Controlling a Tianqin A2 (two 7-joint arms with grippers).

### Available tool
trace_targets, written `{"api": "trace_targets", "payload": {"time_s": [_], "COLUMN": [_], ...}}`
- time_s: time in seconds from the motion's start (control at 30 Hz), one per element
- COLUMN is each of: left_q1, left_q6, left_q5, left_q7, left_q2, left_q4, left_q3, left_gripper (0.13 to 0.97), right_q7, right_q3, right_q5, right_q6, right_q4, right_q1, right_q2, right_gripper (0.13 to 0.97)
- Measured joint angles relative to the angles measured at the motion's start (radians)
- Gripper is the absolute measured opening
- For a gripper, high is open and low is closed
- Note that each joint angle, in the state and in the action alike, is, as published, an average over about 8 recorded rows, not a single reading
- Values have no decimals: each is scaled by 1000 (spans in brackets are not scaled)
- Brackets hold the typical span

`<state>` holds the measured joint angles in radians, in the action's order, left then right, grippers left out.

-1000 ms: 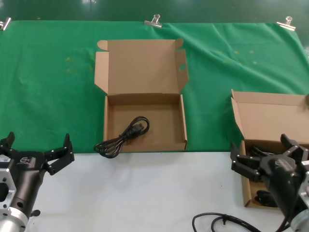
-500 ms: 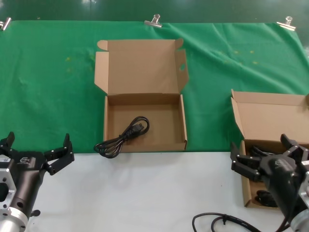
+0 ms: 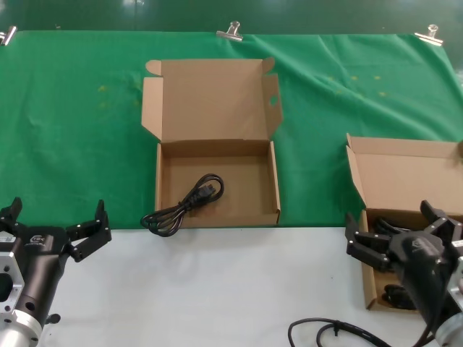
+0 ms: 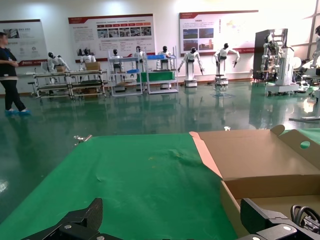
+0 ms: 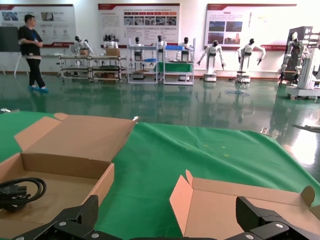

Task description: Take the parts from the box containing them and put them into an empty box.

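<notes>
Parts-wise, one black cord (image 3: 183,204) lies coiled in the middle box (image 3: 217,189), with its loop spilling over the near left corner of the tray onto the white surface (image 3: 217,282). That box sits on the green cloth (image 3: 72,123) with its tall lid standing up at the far side; the ear flap on the right has a small cut-out hole.

Starting from the left: the left gripper (image 3: 55,225) hovers over the near left corner of the surface, fingers spread wide, nothing in them. Its wrist view looks along the green cloth toward the middle box's lid.

Over on the right, the second box (image 3: 402,173) sits at the edge of the cloth, lid up, and more black cords (image 3: 396,295) are bundled in its tray. The right gripper (image 3: 402,228) hangs right over that tray, also spread wide and holding nothing. A thicker black cable (image 3: 333,334) trails on the surface near that arm.

Three metal clips (image 3: 230,31) pin the cloth's far edge. The boxes are plain, no print or labels. The wrist views show wall posters in the hall behind, but I can't read the text.
</notes>
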<state>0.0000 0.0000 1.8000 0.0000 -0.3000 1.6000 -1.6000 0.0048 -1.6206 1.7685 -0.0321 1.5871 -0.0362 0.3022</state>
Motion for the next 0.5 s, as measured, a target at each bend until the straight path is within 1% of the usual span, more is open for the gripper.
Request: {"api": "trace_targets", "payload": {"time_s": [0.5], "left_q1": [0], "left_q6": [0], "left_q5": [0], "left_q7": [0], "left_q2": [0], "left_q4": [0], "left_q3": [0], "left_gripper": [966], "right_q7": [0], "right_q3": [0], "right_q5": [0], "right_q6": [0], "right_q4": [0], "right_q1": [0], "right_q2": [0], "right_gripper": [966]}}
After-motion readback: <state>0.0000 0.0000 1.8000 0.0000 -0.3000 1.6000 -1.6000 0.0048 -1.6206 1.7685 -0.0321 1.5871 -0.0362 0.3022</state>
